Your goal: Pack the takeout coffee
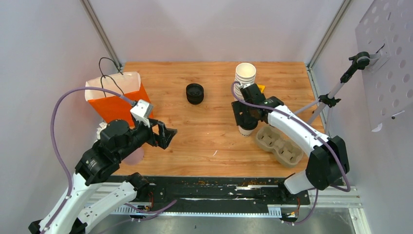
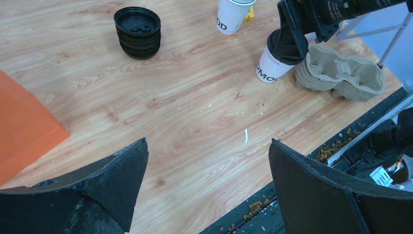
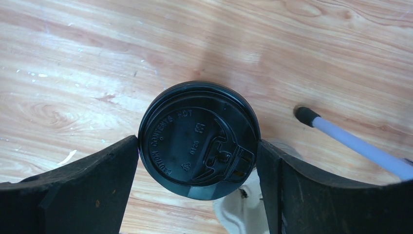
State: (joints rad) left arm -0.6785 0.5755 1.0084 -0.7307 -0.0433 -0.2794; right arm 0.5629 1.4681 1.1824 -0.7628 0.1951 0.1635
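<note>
**Right gripper pinches lid; a lift could pop it**

Top view: the lidded coffee cup (image 1: 247, 129) stands right of the bench's centre, just beside the pulp cup carrier (image 1: 280, 144), under the right gripper (image 1: 247, 118).

Left wrist view: the left gripper (image 2: 207, 146) hangs wide open, holding nothing.

Right wrist view: the right gripper's fingers squeeze only the lid rim, so lifting may pull the lid off or tip the cup.

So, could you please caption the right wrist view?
Right gripper pinches a round black plastic lid over a white paper cup.

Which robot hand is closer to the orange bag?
Left. The left gripper hangs open just beside the orange bag. The right gripper is far off on the other side, gripping a lidded cup.
</note>
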